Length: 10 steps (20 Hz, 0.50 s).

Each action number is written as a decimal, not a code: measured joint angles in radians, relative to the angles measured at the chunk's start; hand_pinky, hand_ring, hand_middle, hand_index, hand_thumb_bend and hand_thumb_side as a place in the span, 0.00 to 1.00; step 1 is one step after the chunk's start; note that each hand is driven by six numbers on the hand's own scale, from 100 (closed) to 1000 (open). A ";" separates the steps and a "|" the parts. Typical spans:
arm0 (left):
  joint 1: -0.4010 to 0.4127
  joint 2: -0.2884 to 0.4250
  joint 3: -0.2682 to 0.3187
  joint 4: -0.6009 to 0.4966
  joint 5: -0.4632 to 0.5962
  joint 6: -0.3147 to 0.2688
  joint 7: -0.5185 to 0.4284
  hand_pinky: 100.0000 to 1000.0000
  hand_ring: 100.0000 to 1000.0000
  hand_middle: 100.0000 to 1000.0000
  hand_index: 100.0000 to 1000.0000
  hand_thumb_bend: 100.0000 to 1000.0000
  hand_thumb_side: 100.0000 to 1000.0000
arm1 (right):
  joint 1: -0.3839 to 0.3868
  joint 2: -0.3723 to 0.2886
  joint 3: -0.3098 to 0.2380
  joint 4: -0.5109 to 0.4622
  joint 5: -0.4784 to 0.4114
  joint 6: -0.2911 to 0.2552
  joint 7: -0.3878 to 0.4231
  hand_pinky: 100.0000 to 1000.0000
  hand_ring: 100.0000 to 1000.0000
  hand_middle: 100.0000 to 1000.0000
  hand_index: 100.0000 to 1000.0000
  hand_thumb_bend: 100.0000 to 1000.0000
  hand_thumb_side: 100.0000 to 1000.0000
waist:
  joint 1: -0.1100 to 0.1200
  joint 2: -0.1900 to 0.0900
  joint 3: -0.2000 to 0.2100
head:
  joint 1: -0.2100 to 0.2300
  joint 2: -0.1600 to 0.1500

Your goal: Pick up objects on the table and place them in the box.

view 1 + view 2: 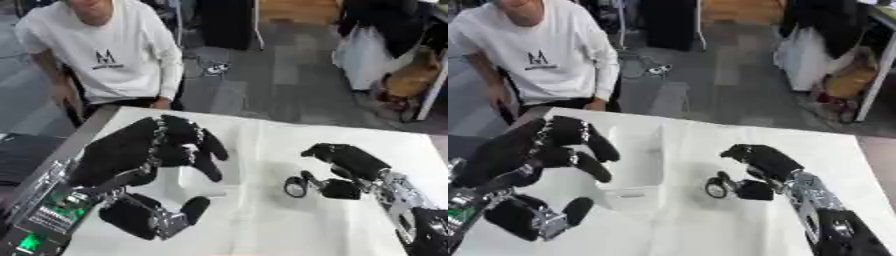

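A white open-topped box [634, 194] stands on the white table, left of the middle. My left hand [131, 150] hovers over the box's left side and hides much of it. Its fingers are bent loosely downward, the thumb [194, 207] stands apart, and nothing is in it. To the right of the box, my right hand [350, 161] is low over the table with its fingers curled. Its thumb tip is by a small dark ring-shaped thing [295, 187] that sticks out toward the box. The ring is a short way from the box's right wall.
The white table top [289, 140] is bare between and behind the two hands. Its dark left edge [83, 135] runs diagonally past my left forearm. Beyond the far edge is grey floor, with bags [385, 55] at the upper right.
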 measured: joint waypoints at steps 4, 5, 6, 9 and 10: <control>0.000 0.000 0.000 0.000 0.000 -0.001 -0.001 0.49 0.45 0.62 0.62 0.11 0.58 | 0.004 0.007 0.001 0.010 -0.009 -0.011 0.011 0.73 0.74 0.78 0.91 0.11 1.00 | -0.002 0.000 0.002 | 0.000 0.003; 0.000 0.000 0.000 0.000 0.000 -0.001 -0.001 0.49 0.45 0.62 0.62 0.11 0.58 | 0.005 0.007 0.001 0.011 -0.009 -0.012 0.013 0.73 0.75 0.78 0.91 0.12 1.00 | -0.002 0.000 0.002 | 0.000 0.003; 0.000 0.000 0.000 0.000 0.000 -0.001 -0.002 0.49 0.45 0.62 0.62 0.11 0.58 | 0.005 0.007 0.001 0.011 -0.009 -0.013 0.014 0.73 0.75 0.78 0.91 0.12 1.00 | -0.002 0.000 0.002 | 0.000 0.003; 0.000 0.000 0.000 0.000 0.000 -0.001 -0.002 0.49 0.45 0.62 0.62 0.11 0.58 | 0.007 0.007 0.003 0.011 -0.009 -0.015 0.019 0.74 0.75 0.78 0.91 0.12 1.00 | -0.002 0.000 0.002 | 0.000 0.003; 0.000 0.000 0.000 0.000 0.000 -0.001 -0.002 0.49 0.45 0.62 0.62 0.11 0.58 | 0.007 0.007 0.004 0.012 -0.009 -0.016 0.019 0.74 0.75 0.78 0.91 0.12 1.00 | -0.002 0.000 0.002 | 0.000 0.003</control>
